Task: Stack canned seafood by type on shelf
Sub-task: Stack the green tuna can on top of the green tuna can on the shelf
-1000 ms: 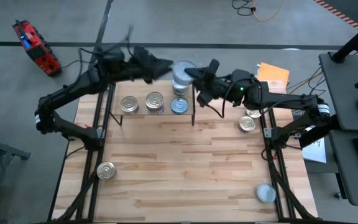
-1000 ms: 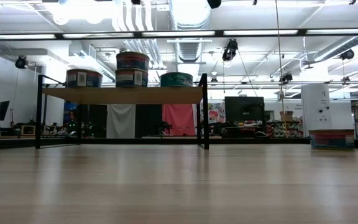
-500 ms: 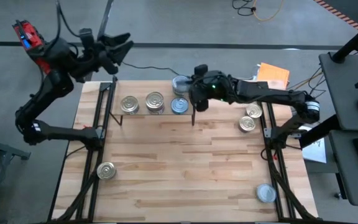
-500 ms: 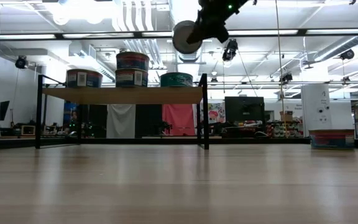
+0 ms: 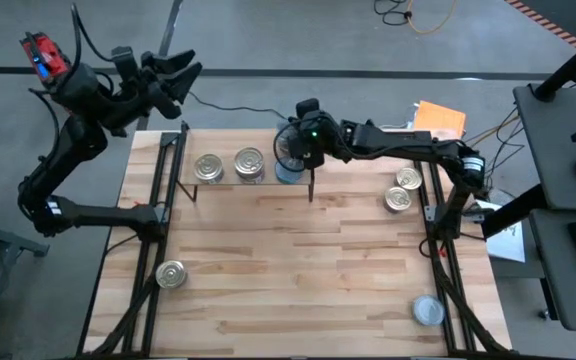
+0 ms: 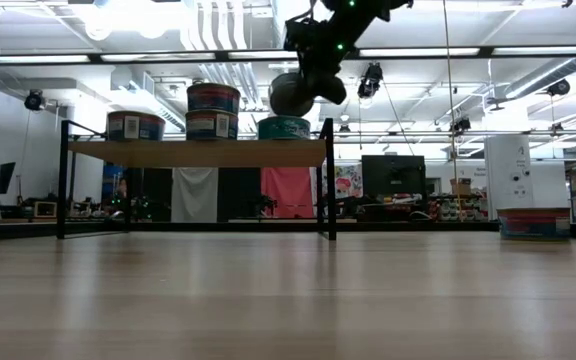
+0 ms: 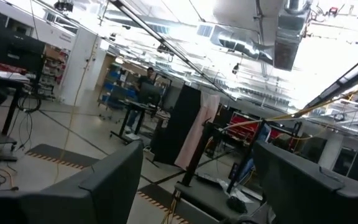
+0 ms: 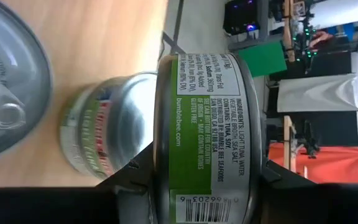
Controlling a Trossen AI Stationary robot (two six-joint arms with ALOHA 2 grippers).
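The shelf stands at the table's far side and carries a row of tins. In the low view two of them are stacked, and a green-sided tin stands at the right end. My right gripper hangs just above that end, shut on another green-labelled tin. My left gripper is raised beyond the table's far left corner, open with nothing between its fingers. My right gripper pinches the green-labelled tin between its two fingers, one on each flat end near the rim. The fingers come from the table's right, slanting down. The tin is tipped on its edge, lifted clear above the shelf's right-end tin.
Loose tins lie on the tabletop: a golden one near left, a silver one near right, two by the right edge. A red tool and an orange pad lie beyond the table.
My left gripper has drawn back from above the shelf, up and toward the far left corner, rolling as it went. My right gripper has carried its tin down and toward the shelf's right end, tipping and rolling, and now hangs just over the green-sided tin.
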